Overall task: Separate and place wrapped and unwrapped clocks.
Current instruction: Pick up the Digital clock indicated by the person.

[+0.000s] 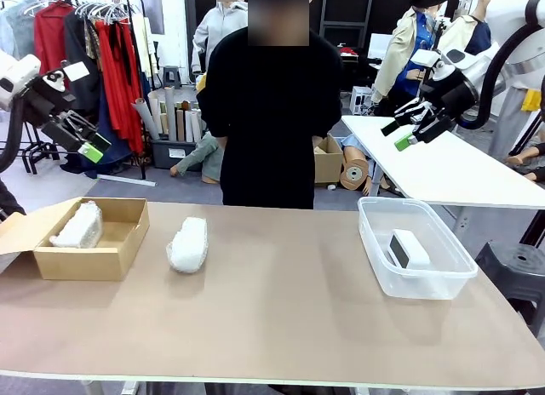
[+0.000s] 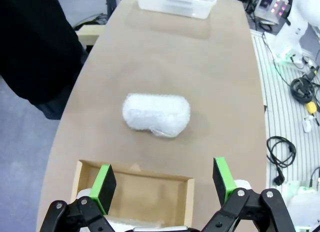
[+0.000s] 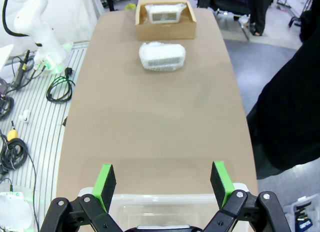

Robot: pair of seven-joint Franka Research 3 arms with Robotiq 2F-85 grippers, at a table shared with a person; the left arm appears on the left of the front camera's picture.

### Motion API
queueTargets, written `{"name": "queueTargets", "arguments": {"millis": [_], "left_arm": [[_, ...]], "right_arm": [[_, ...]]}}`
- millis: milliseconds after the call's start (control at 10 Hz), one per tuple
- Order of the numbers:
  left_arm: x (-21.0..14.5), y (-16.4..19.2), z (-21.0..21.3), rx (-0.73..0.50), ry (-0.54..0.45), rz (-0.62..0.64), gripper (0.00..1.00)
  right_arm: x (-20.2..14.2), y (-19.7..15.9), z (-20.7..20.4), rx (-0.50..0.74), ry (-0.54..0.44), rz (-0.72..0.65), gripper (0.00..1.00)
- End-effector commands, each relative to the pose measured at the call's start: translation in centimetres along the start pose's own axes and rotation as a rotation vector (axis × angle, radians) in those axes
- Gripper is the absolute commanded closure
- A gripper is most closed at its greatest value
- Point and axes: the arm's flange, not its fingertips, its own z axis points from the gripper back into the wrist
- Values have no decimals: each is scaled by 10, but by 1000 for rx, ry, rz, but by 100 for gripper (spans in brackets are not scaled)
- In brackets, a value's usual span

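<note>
I am holding left gripper and right gripper raised, jaws released; a wrapped clock is lying beside the cardboard box.

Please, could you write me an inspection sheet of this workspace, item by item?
Surface: brown table.
Job's things: wrapped bundle in the cardboard box; second bundle on the table beside it; bare clock in the clear bin.
Clutter: nothing seen.
Grippers: left gripper and right gripper raised, fingers open, holding nothing.
Cables: loose cables on the floor beside the table.
Surroundings: person at the far side, clothes rack behind.
</note>
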Motion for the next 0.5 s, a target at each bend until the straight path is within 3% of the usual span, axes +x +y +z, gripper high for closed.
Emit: {"name": "queueTargets", "arguments": {"millis": [0,200,400], "left_arm": [[0,0,-2,83,-33,-143,0],[9,5,-8,138,-26,-275,0],[15,13,-13,160,-38,-238,0]], "right_arm": [[1,2,1,1,1,2,0],[1,2,1,1,1,2,0],[1,2,1,1,1,2,0]]}}
